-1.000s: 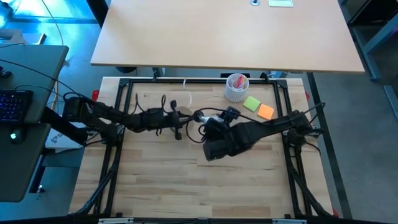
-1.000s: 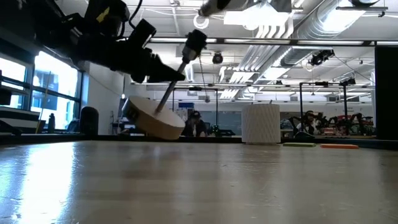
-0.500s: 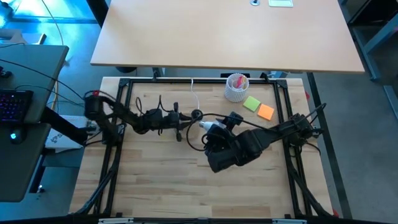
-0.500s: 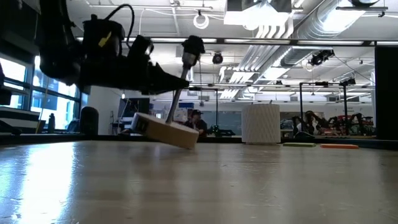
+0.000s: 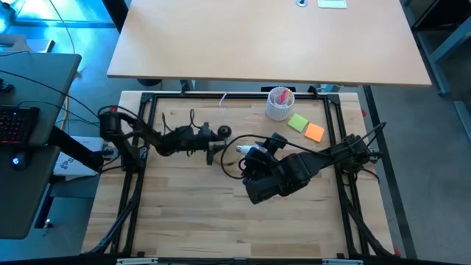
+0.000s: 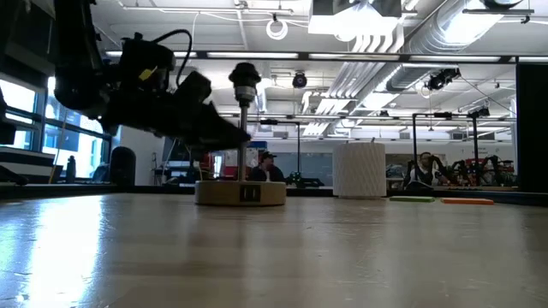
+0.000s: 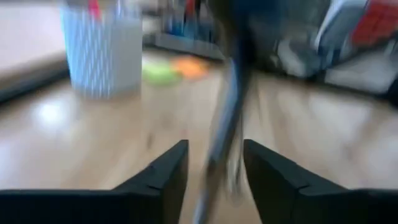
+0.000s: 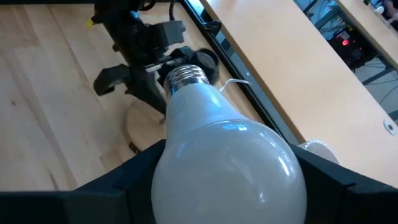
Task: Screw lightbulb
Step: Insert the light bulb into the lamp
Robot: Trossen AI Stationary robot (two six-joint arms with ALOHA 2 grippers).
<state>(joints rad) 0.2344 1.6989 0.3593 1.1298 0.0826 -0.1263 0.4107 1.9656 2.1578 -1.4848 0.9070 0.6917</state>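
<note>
We hold the lightbulb (image 8: 221,155) in our right hand (image 5: 249,153), the two dark fingers (image 8: 339,186) clamped on either side of its white globe so that the threaded metal base points forward, away from the wrist. That grip leaves the screw end free and aimed toward the lamp stand (image 6: 241,192), which is what the threading will need.

The stand sits flat on the counter (image 6: 342,248), a round wooden disc with a thin upright stem and a black socket (image 6: 245,75) at the top. In the low view the disc rests level, the stem vertical, so the socket opens upward.

Our left hand (image 5: 208,145) is at the stem, reaching in from the left side of the counter. In the left wrist view the fingers (image 7: 163,174) stand on either side of the blurred stem with a narrow gap, and we cannot tell whether they actually press on it. We judge it has just set the stand down level and is opening to let go of it.

The bulb is near the socket but apart from it, its base tilted toward it rather than lined up above. A white perforated cup (image 5: 280,104) and two sticky notes (image 5: 306,127) lie farther back, clear of the work.
</note>
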